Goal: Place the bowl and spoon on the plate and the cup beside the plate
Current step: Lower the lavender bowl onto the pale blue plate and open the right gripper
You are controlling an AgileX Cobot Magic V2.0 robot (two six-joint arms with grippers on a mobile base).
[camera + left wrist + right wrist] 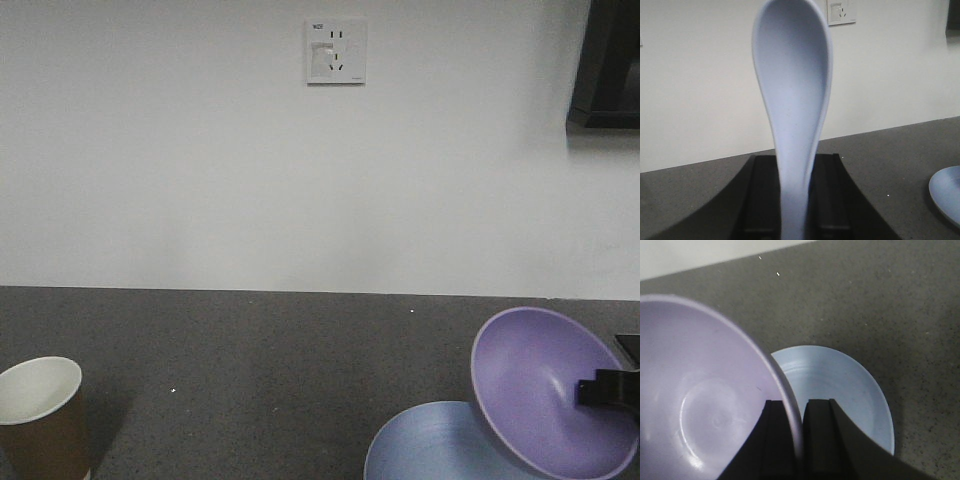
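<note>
Dark counter [250,380]; tilted bowl [530,380] hides plate [420,450] edge; cup [40,420] cropped.

The cup [40,415] stands far left on the counter [260,360]; at the right, the bowl [545,385] hangs tilted over the plate [425,448].

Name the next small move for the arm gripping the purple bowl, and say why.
Probably lower and level the small lavender plastic bowl onto the round light blue plate. The right gripper pinches its rim, holding it tilted over the plate, not yet resting there. The pale blue plastic spoon in the left gripper can follow.
</note>
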